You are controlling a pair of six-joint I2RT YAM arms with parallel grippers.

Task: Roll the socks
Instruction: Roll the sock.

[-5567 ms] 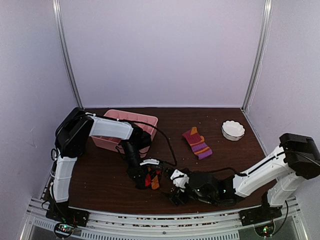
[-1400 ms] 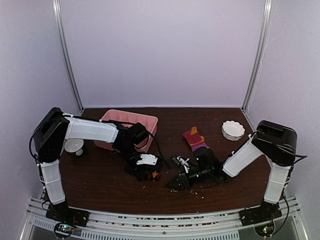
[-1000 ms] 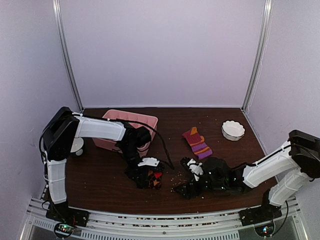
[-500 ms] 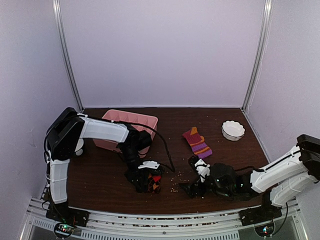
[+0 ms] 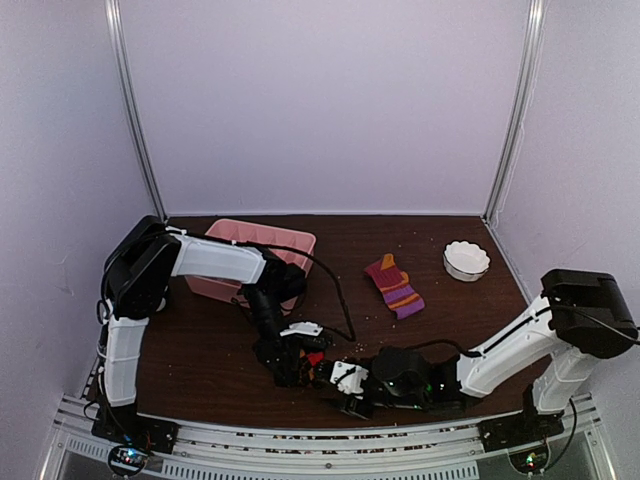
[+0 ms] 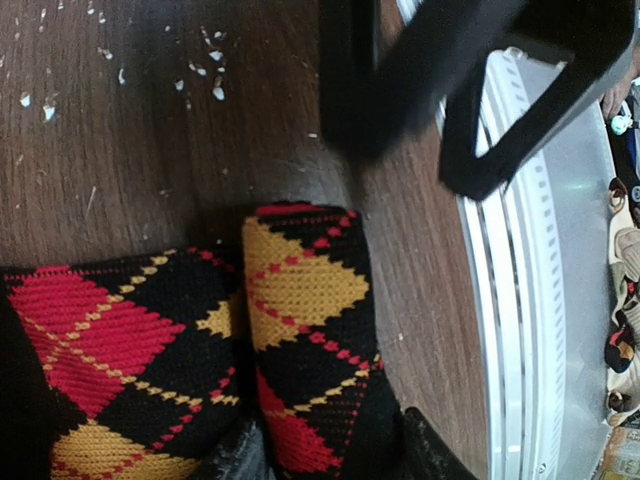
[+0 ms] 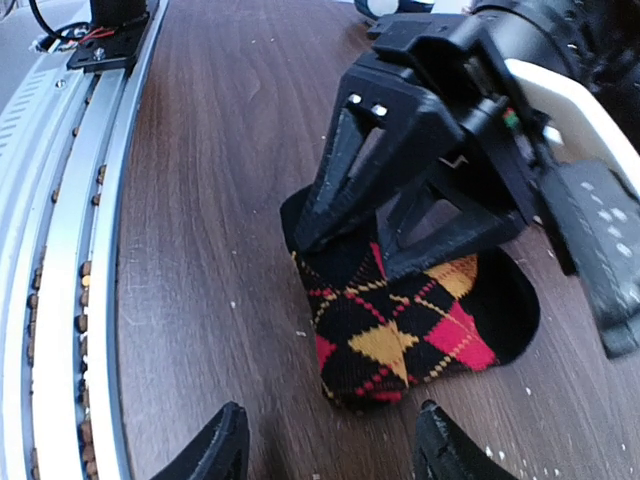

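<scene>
While left gripper (image 5: 296, 364) clamps argyle sock (image 7: 405, 325) on table (image 7: 200, 200), right gripper (image 7: 333, 435) fingers spread wide, empty, near sock; striped sock (image 5: 394, 286) well apart.

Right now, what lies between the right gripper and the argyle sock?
Only a short strip of bare wooden table, as the right wrist view shows. The right gripper is open and apart from the argyle sock.

The diamond sock (image 7: 400, 335) is black, red and yellow. Right of the pink tray (image 5: 270, 231), the striped sock (image 5: 395, 286) is purple and orange.
</scene>
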